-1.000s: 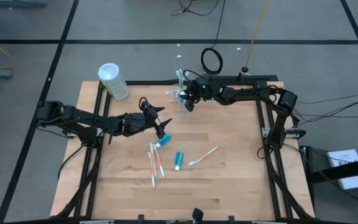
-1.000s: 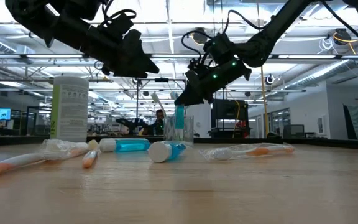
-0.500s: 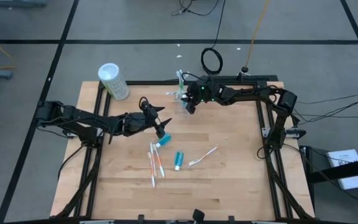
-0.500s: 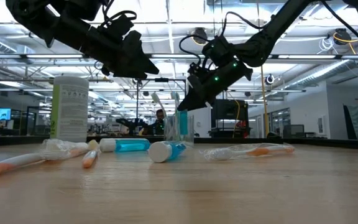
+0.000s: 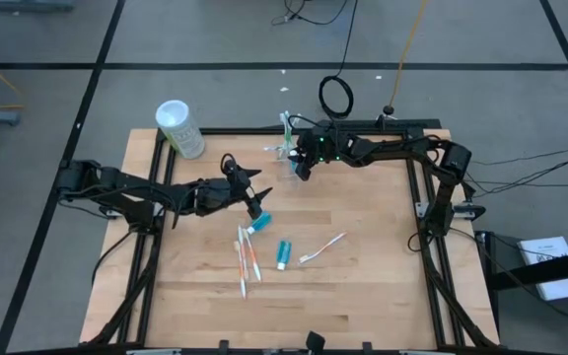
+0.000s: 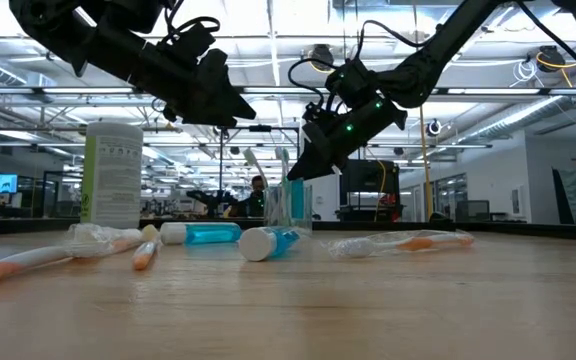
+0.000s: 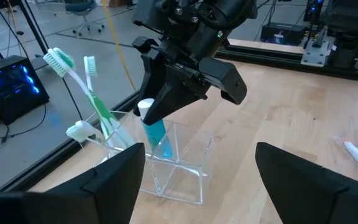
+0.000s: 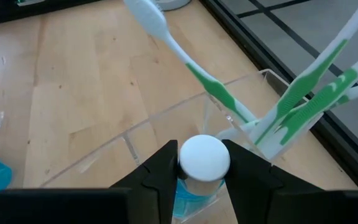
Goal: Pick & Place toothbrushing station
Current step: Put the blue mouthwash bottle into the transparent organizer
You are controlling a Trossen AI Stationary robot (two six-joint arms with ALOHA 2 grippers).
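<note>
1. While the left gripper (image 5: 255,204) hangs wide-jawed and empty above the table (image 5: 383,286), it waits over the loose toothbrushes (image 5: 246,258) and tubes, presumably for the next pick.
2. The right gripper (image 5: 298,166) is poised over the clear holder (image 7: 166,165) at the far edge, where green toothbrushes (image 7: 92,93) lean.
3. Its fingers flank the cap of a blue toothpaste tube (image 8: 199,171) standing cap-up inside; jaws seem to be loosening, contact uncertain.

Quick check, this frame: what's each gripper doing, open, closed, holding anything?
Left gripper: open, empty, above the table's middle.
Right gripper: fingers around the toothpaste tube standing in the clear holder; gripping or releasing, cannot tell.
</note>
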